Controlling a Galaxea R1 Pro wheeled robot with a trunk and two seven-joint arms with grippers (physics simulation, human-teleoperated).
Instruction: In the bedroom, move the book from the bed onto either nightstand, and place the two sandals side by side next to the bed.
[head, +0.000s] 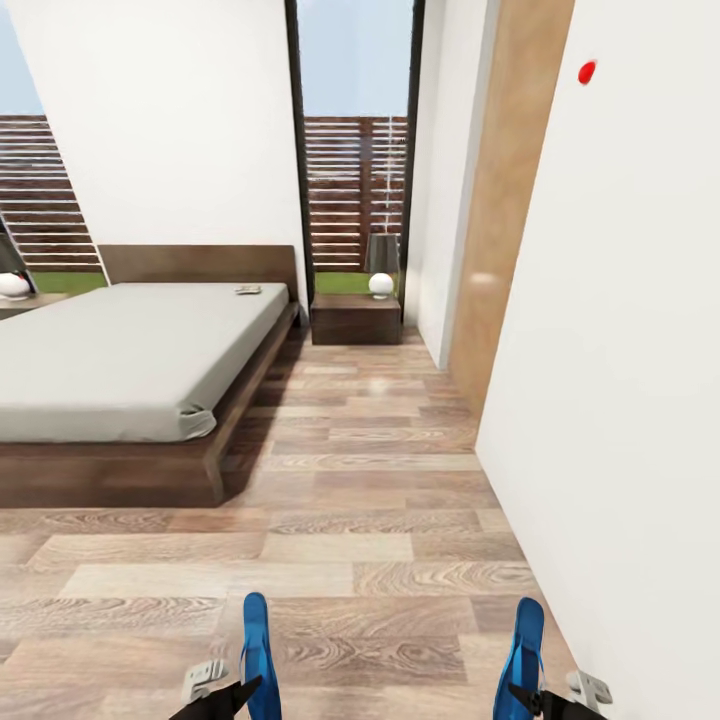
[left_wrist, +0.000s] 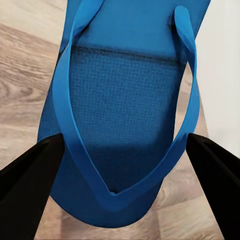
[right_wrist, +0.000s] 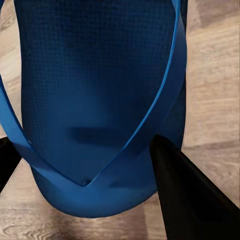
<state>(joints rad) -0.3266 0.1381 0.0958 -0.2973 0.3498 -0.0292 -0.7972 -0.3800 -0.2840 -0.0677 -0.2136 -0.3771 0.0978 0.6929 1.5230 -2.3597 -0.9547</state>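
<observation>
sandals: we hold one in each gripper, left gripper (head: 240, 690) pinching left sandal (head: 258, 650), right gripper (head: 530, 695) pinching right sandal (head: 522, 655), lower frame. light, floppy foam, we judge; grip sole edges.

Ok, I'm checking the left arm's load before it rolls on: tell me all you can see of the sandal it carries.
The left sandal is a bright blue flat flip-flop with a finely textured, foam-like sole and a smooth Y-shaped strap. It sits between the left gripper fingers, one dark finger at each edge, held above the wood floor, pointing ahead.
</observation>
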